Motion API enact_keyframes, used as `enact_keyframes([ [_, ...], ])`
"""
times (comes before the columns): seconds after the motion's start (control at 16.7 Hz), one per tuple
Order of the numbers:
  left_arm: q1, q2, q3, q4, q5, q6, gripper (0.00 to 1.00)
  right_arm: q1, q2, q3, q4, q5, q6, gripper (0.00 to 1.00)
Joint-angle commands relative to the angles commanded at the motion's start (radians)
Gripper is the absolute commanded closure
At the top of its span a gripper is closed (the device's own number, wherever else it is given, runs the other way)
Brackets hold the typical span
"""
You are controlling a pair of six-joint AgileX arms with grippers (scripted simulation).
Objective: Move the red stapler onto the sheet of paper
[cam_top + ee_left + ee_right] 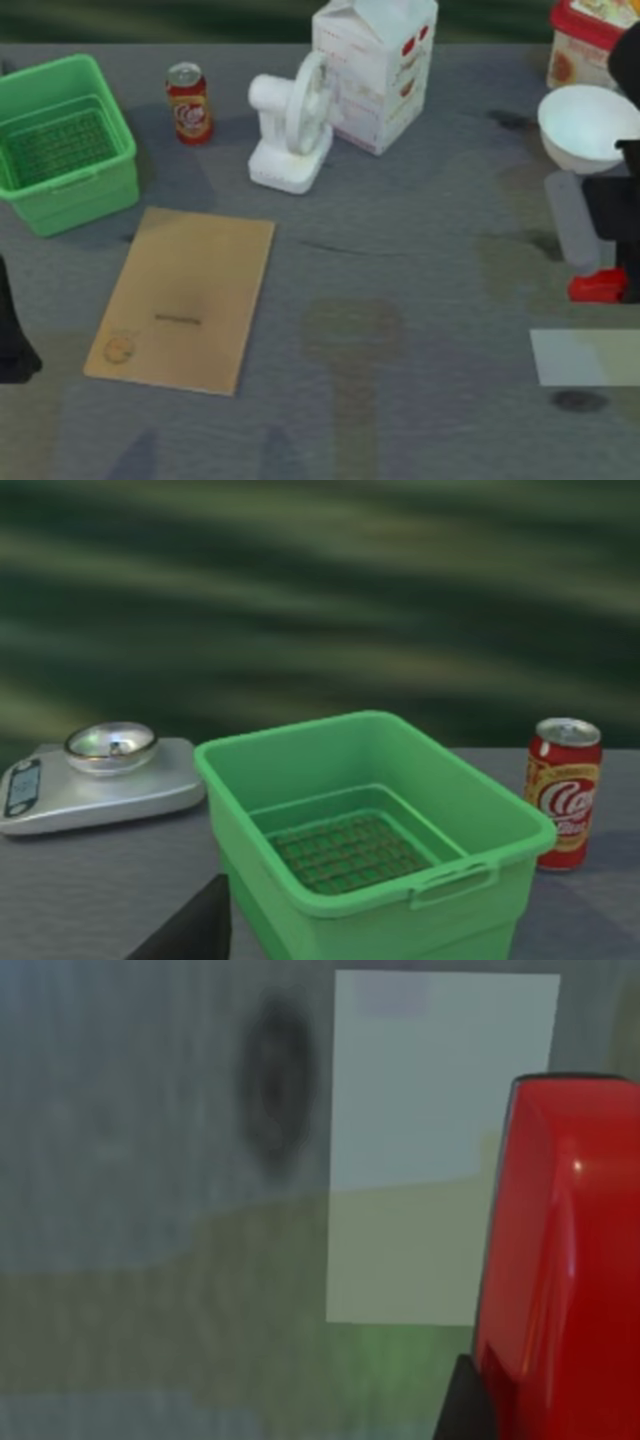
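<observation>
The right arm comes in from the right edge of the worktop (400, 300) and reaches down over its right side, its dark body covering most of the end effector (612, 285). Under it the stapler (597, 287) shows only one red end in the top view; in the right wrist view the red body fills the side of the picture close to the camera, with a dark finger (462, 1405) against it, so the right end effector seems clamped on the stapler, though the grip itself is mostly hidden. The stapler is just beside the paper (585, 357), on its far side, and not over it; whether it touches the worktop I cannot tell. The paper lies flat near the right edge, with a dark spot on the worktop just in front of it. The left arm is parked at the left edge, and its end effector (15, 340) is only a dark shape, so I cannot tell its opening. Farther back are a brown board (183, 298), a green basket (62, 140), a can (188, 102), a white machine (292, 135), a carton (375, 70), a white bowl (588, 125), a red-lidded tub (585, 40) and a scale (95, 775).
</observation>
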Motion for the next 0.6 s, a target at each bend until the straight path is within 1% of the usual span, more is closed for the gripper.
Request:
enact_keyframes([
  [0.12,0.000,0.000,0.000,0.000,0.000,0.000,0.00,0.001,0.005,-0.013,0.016,0.000,-0.001,1.00],
  [0.24,0.000,0.000,0.000,0.000,0.000,0.000,0.00,0.001,0.024,-0.053,0.073,-0.001,-0.001,1.00],
  [0.48,0.000,0.000,0.000,0.000,0.000,0.000,0.00,-0.005,0.086,-0.177,0.282,0.000,0.001,1.00],
  [0.6,0.000,0.000,0.000,0.000,0.000,0.000,0.00,-0.006,0.114,-0.232,0.361,0.000,0.001,1.00],
])
